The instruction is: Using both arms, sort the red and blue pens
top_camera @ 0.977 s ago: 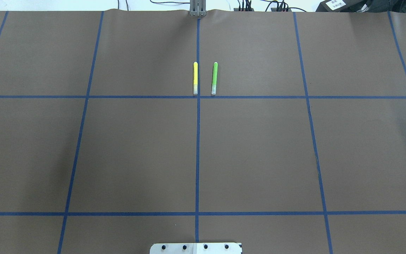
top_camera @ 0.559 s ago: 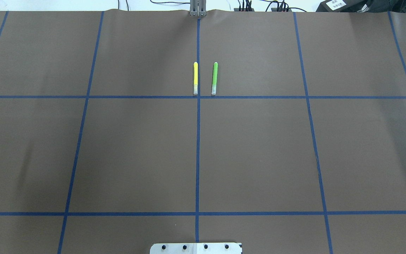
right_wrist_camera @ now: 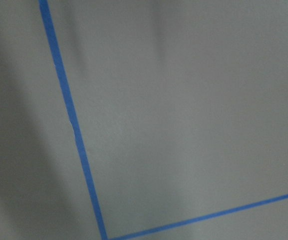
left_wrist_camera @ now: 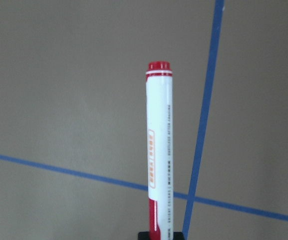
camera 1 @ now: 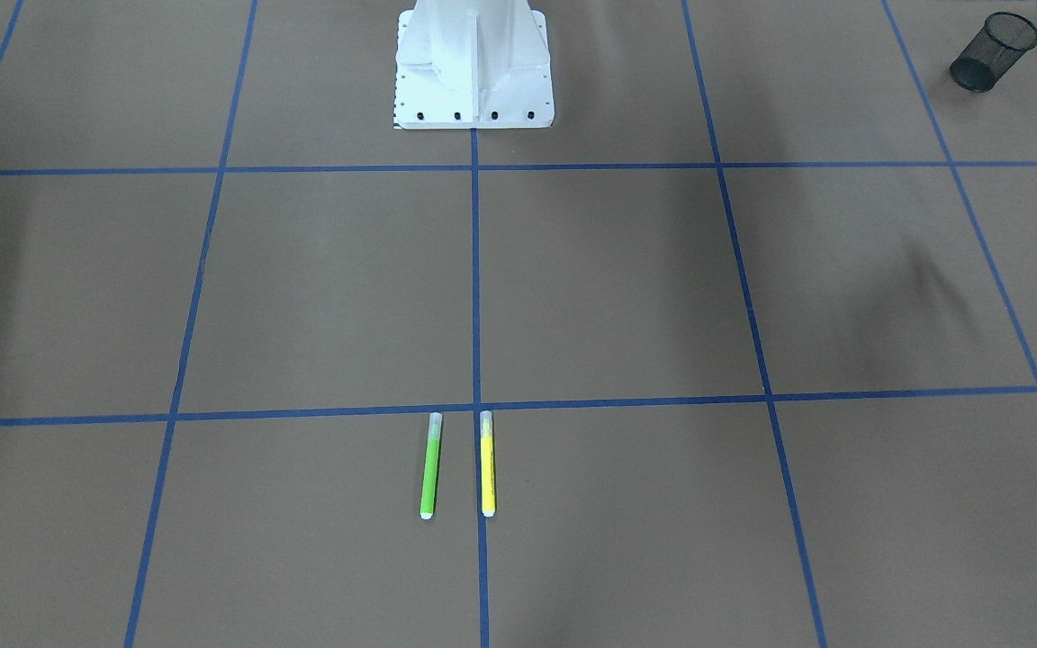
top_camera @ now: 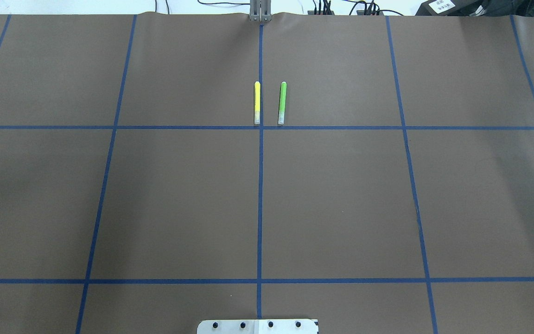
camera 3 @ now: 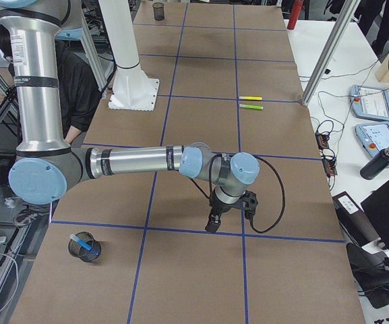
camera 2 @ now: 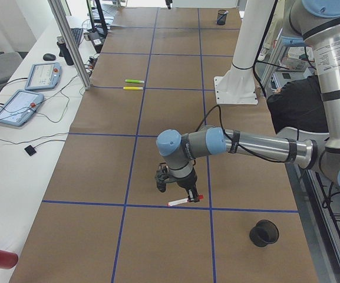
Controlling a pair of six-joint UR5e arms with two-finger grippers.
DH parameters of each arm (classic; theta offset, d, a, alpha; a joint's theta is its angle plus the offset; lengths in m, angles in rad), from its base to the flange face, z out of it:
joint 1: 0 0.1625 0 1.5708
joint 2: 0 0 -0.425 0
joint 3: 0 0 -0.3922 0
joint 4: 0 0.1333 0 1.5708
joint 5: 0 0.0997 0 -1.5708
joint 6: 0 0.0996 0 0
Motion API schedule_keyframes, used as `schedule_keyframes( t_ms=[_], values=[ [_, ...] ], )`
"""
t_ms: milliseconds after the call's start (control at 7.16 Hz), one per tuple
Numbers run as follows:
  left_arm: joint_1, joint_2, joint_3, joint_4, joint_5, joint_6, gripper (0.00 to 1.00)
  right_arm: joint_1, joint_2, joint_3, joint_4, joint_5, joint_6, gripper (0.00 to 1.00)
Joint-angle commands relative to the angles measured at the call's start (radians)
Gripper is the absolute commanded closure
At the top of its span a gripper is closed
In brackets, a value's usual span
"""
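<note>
— One red pen [left_wrist_camera: 158, 150]: where is it held?
— It is clamped in the left tool [camera 2: 191, 195], over the surface [camera 2: 99, 171]. The blue pen [camera 3: 81, 239] is stood in a mesh cup [camera 3: 90, 258]. The state of the right tool [camera 3: 212, 225] cannot be told.

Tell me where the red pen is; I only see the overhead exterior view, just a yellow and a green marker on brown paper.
Observer: The left gripper holds the slim white marker with a red cap.
Operator: Where is it?
Observer: Low over the brown table at its left end, a black mesh cup nearby.
Operator: And the blue pen?
Observer: The slim blue-barrelled marker stands in a second black mesh cup at the right end.
</note>
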Motion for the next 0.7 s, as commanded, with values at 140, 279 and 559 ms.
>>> schedule_keyframes(
  t_ms=[140,279,559],
  values=[
    [-0.189,0.108,0.001,0.231,-0.055,0.002,1.00,-0.020,0.010,0.097,0.019,0.035,0.094,0.01],
    [-0.223,0.125,0.018,0.313,-0.090,0.003,1.00,-0.022,0.009,0.131,0.019,0.036,0.116,0.01],
    [-0.236,0.152,0.108,0.402,-0.134,0.157,1.00,-0.026,0.007,0.145,0.019,0.070,0.133,0.01]
  ],
)
